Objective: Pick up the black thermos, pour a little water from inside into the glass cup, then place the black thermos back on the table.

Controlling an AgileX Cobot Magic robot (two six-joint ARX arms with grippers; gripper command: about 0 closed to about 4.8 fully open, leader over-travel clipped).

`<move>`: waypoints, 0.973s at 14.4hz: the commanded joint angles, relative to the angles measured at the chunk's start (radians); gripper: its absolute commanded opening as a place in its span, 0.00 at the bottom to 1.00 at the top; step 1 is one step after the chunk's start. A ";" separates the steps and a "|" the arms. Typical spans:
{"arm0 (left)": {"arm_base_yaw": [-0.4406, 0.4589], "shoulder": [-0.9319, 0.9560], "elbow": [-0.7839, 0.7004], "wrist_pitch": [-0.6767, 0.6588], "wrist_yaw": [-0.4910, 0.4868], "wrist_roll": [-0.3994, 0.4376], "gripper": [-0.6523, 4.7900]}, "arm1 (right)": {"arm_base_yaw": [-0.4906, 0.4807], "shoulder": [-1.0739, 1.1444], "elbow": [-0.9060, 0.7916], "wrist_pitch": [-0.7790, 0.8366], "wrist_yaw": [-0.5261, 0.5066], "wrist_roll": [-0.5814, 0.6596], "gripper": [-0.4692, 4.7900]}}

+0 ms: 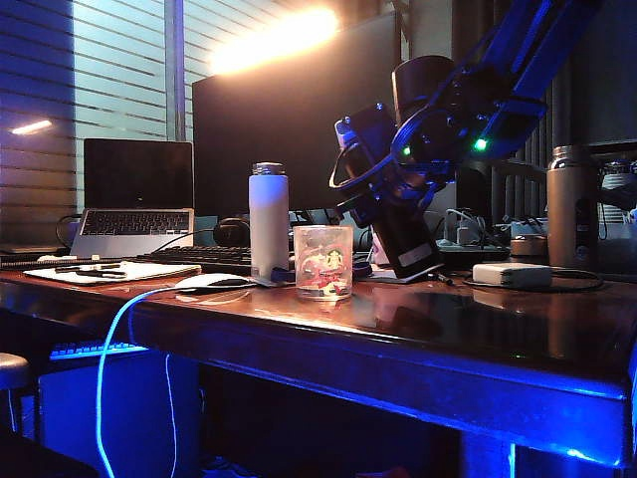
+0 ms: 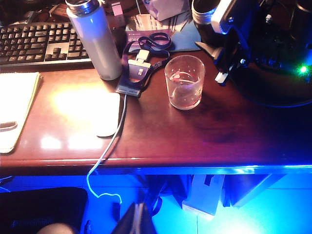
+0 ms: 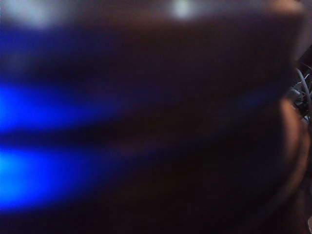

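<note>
While the right pincer (image 1: 398, 204) clamps the black thermos (image 1: 406, 234) around its middle, the bottle leans over the tabletop (image 1: 418, 329) just beside the glass cup (image 1: 322, 261), a hold that looks chosen to leave its mouth free for pouring. Its long axis runs on a slant: the open mouth points up and toward the cup's side, while the labelled base sits low near the wood; whether it touches cannot be told. The right wrist view is filled by a dark blur. The left pincer is out of view, its camera hanging above the cup and a white bottle (image 2: 95, 39).
</note>
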 commanded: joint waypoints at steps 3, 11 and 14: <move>0.000 -0.003 0.005 0.006 0.006 -0.001 0.16 | 0.002 -0.021 0.020 0.069 0.004 -0.030 0.14; 0.000 -0.003 0.005 0.006 0.006 -0.001 0.16 | 0.018 -0.021 0.028 0.046 0.004 -0.113 0.14; 0.000 -0.003 0.005 0.006 0.006 -0.001 0.16 | 0.019 -0.021 0.028 0.040 0.016 -0.147 0.14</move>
